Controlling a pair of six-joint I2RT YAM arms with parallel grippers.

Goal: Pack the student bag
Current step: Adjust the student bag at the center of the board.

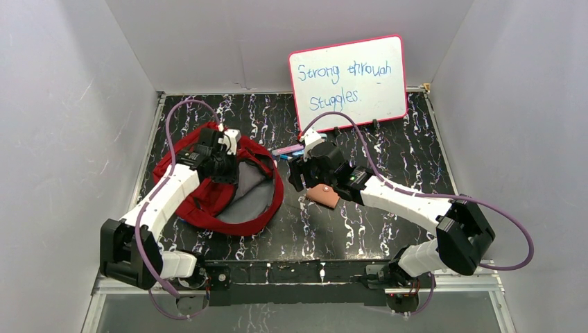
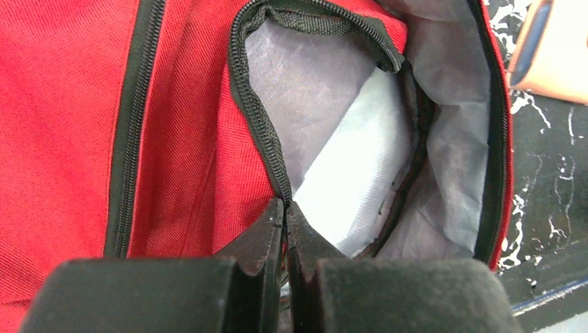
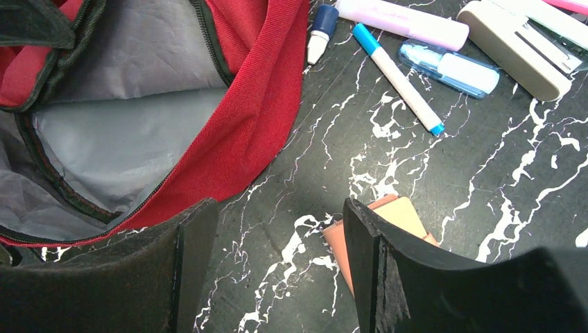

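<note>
The student bag (image 1: 208, 202) lies on the left of the table, red with black zippers, its mouth wide open on grey lining (image 2: 333, 90). My left gripper (image 2: 286, 208) is shut on the zipper edge of the opening, pinching red fabric and zipper tape; from above it sits over the bag (image 1: 220, 166). My right gripper (image 3: 276, 208) hovers open over bare table just right of the bag (image 3: 256, 104), nothing between its fingers. A small tan wallet (image 3: 402, 214) lies partly under its right finger (image 3: 360, 236), and shows in the top view (image 1: 324, 196).
Stationery lies behind the right gripper: a pink highlighter (image 3: 402, 15), a blue-capped white marker (image 3: 399, 80), a blue correction tape (image 3: 451, 68), a beige stapler (image 3: 516, 45) and a small blue-capped tube (image 3: 321, 31). A whiteboard (image 1: 348, 80) leans on the back wall.
</note>
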